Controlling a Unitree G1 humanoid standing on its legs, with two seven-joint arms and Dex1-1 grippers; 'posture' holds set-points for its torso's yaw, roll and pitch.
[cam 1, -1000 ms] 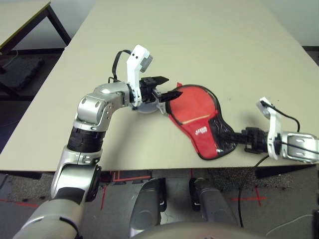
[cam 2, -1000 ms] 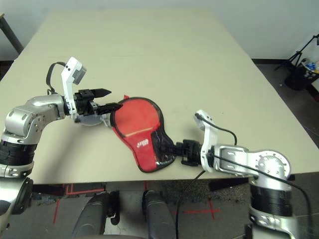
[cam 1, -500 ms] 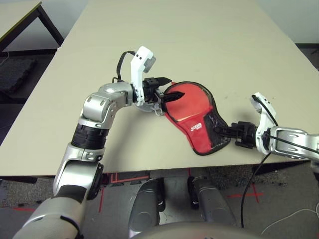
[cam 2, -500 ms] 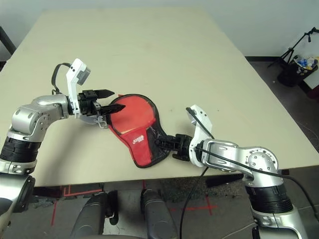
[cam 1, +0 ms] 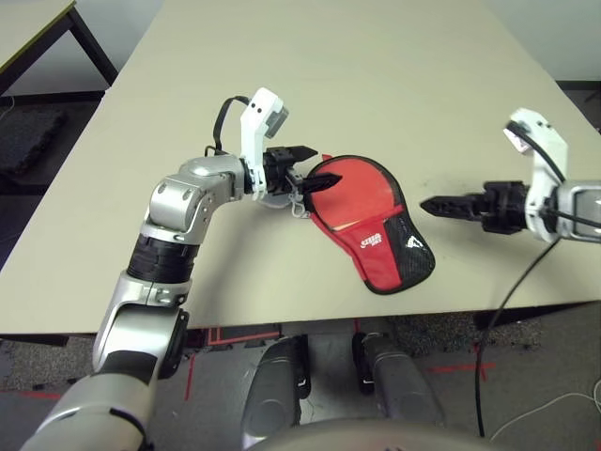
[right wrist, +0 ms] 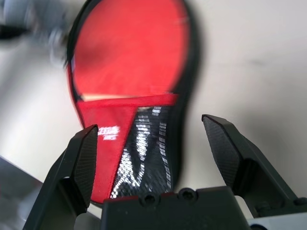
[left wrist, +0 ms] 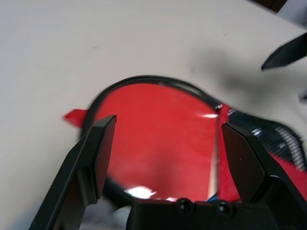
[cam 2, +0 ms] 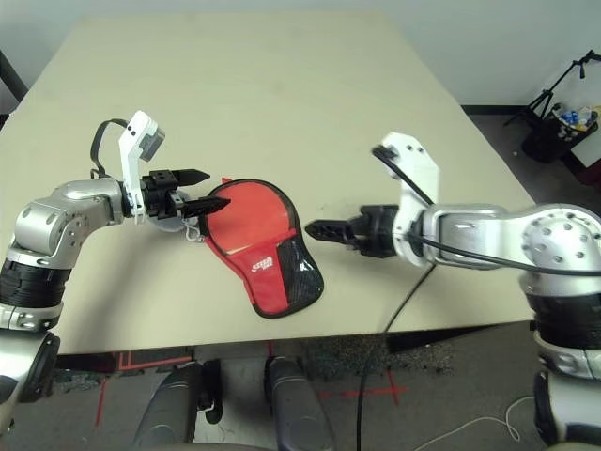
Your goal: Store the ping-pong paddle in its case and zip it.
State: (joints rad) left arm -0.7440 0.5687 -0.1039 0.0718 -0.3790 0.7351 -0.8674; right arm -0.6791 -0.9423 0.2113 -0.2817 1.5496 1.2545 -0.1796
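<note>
Beige desk (cam 1: 376, 85) carries the soft, floppy red case (cam 1: 371, 225), best pinched at its stiffer zipper edging, between the unclenched left hand (cam 1: 315, 169) and released right hand (cam 1: 441, 205).

Looks like a lab / robot test room, not a home. Large plain beige table (cam 1: 376, 66) w/ dark metal legs; a second similar table (cam 1: 38, 23) at far left. Grey speckled carpet floor (cam 1: 38, 132) w/ red tape marks (cam 1: 221, 334) under the table edge — position markers, prob. Black tripod (cam 2: 563, 94) w/ gear standing at the right by a pale bare wall (cam 2: 507, 38). Loose cables on floor (cam 1: 549, 409).
</note>
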